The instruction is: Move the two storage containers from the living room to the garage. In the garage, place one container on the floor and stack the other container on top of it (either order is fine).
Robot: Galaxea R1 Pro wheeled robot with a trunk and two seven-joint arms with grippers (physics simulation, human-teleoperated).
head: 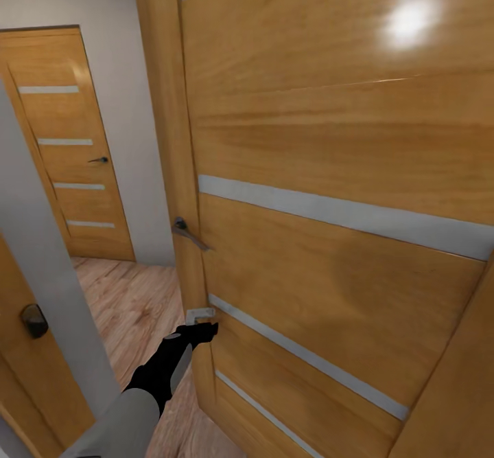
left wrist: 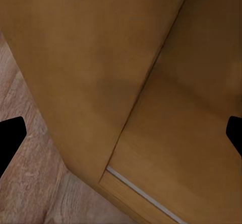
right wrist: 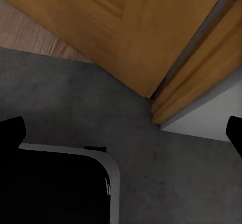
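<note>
The left arm [head: 147,389] enters at the lower left of the head view; its gripper [head: 201,326] sits at the edge of the orange-brown door [head: 329,169], fingers spread in the left wrist view. At upper left, a second striped door [head: 72,156] stands beyond wood plank flooring [head: 130,307]. In the right wrist view, the right gripper [right wrist: 121,133] is spread over grey concrete floor [right wrist: 166,178], with only its fingertips visible. Neither container is visible.
</note>
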